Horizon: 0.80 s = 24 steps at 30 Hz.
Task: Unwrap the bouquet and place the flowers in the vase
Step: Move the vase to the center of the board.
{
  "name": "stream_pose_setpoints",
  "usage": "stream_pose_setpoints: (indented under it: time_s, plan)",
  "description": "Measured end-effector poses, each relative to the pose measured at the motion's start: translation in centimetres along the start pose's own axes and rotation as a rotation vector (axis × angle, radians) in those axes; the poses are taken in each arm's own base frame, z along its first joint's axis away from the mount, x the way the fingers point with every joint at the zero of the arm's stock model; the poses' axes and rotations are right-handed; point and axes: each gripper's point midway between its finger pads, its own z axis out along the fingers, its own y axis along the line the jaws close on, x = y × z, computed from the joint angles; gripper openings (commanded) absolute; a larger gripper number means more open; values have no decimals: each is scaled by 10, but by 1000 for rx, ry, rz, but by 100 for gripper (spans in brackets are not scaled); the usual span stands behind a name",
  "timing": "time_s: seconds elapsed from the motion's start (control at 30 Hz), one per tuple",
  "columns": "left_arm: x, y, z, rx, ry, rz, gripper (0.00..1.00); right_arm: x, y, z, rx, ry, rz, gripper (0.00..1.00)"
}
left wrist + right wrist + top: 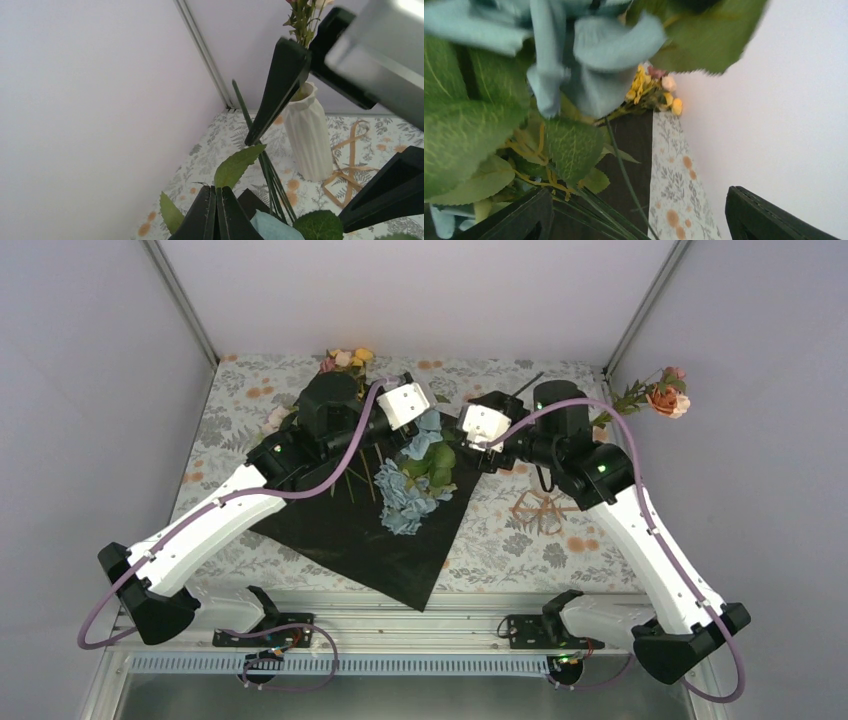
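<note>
The black sheet lies spread open on the table, with blue flowers and green stems on it. My left gripper is shut among the leaves; a green leaf rises right at its tips, and I cannot tell if it is pinched. My right gripper is open, with blue blooms and stems between its fingers. The white ribbed vase stands behind, with stems in it. In the top view my right arm hides the vase, and only orange and pink blooms with green leaves stick out.
A tan ribbon lies on the floral tablecloth right of the sheet. Yellow and pink blooms lie at the sheet's far corner. White walls close in the back and both sides.
</note>
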Motion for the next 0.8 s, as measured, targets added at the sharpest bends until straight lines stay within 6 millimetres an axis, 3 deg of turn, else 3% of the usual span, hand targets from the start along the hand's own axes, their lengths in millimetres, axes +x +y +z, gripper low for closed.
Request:
stream_pose_setpoints:
  time_s: [0.4,0.63,0.8]
  plan:
    - [-18,-9,-14,71,-43,-27,2,46,27,21,-44,123,-269,84]
    - [-41,-8,-23,101,-96,-38,2,32,14,29,35,68,-435,80]
    - [-44,-12,-26,125,-100,-48,2,30,19,39,50,44,-502,81]
